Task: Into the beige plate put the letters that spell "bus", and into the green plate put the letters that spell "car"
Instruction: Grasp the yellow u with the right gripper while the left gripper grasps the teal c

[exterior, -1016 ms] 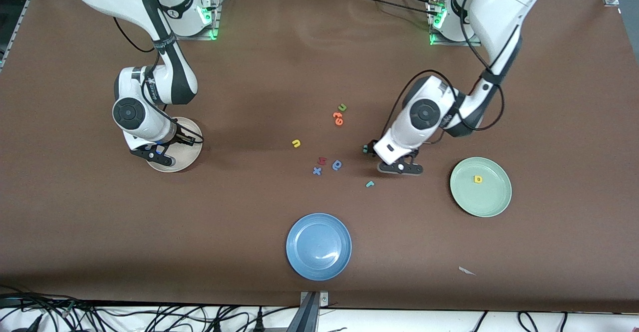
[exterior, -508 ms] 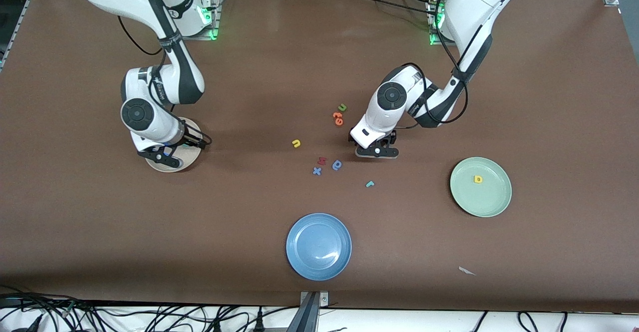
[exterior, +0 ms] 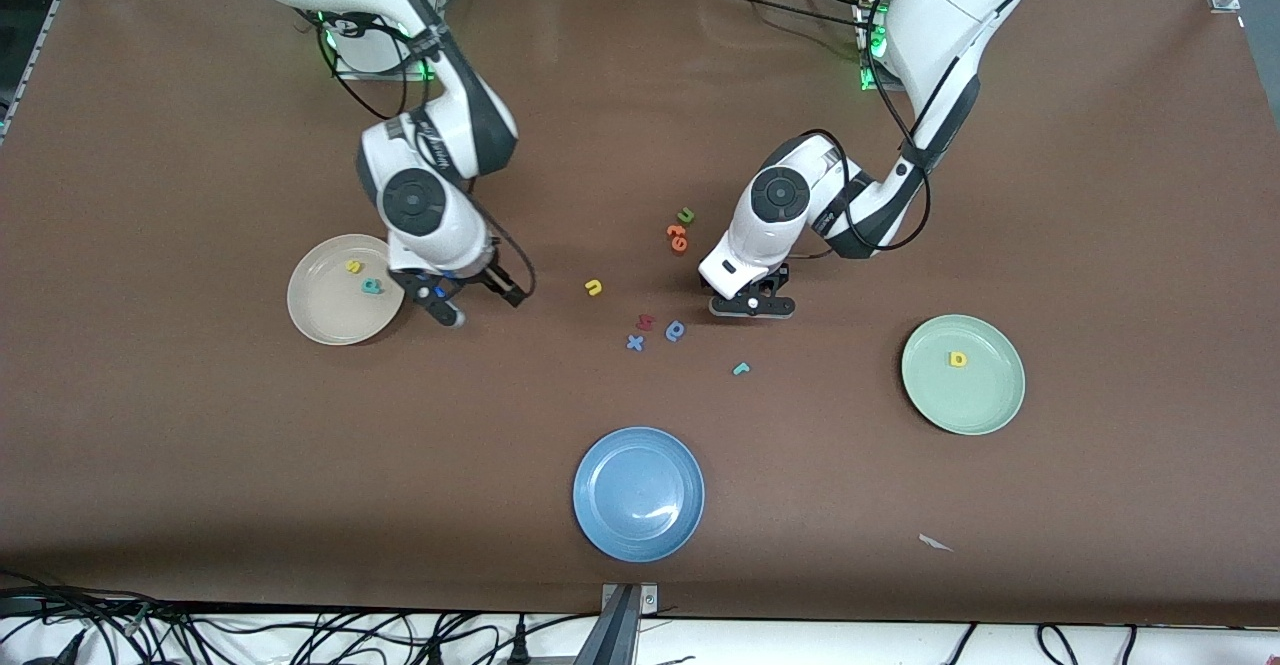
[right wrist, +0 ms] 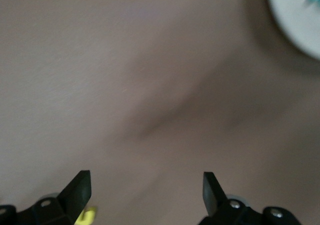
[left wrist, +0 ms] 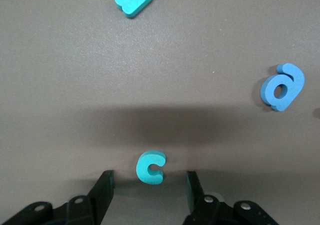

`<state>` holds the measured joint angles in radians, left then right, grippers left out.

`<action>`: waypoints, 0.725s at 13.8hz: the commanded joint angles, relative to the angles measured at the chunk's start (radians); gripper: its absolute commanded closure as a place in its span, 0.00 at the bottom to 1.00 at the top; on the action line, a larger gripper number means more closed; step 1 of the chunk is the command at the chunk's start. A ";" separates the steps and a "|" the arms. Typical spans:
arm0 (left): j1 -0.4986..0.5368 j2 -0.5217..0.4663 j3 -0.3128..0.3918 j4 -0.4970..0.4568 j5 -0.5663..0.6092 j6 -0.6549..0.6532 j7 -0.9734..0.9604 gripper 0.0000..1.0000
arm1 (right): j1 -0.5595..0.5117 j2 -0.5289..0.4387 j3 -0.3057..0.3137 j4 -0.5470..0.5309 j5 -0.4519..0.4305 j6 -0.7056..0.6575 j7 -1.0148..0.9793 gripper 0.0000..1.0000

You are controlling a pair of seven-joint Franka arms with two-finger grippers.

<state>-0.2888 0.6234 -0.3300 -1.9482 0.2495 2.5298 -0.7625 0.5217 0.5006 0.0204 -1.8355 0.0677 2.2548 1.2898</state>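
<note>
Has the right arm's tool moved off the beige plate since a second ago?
Yes. The right tool has left the round cream-beige plate and now hangs over bare table beside it, toward the yellow foam "u".

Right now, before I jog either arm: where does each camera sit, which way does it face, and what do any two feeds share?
Front view: high, across the table from the bases, looking down; both arms, the left gripper and right gripper show.
Left wrist view: on the left wrist, facing down at the teal "c" between its open fingertips.
Right wrist view: on the right wrist, facing bare table; open fingertips, the beige plate at one corner.
Shared: the teal "r" and the darker blue letter, front and left wrist.
</note>
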 commanded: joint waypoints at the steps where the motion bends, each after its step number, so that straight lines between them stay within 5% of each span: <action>1: -0.026 0.012 0.012 0.025 0.042 0.001 -0.044 0.40 | 0.046 0.159 0.009 0.198 0.020 -0.020 0.162 0.01; 10: -0.024 0.035 0.023 0.057 0.085 0.001 -0.077 0.50 | 0.161 0.256 0.006 0.199 0.020 0.150 0.338 0.12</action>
<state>-0.3009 0.6331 -0.3175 -1.9280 0.2943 2.5299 -0.8071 0.6687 0.7464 0.0341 -1.6495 0.0748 2.4066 1.6121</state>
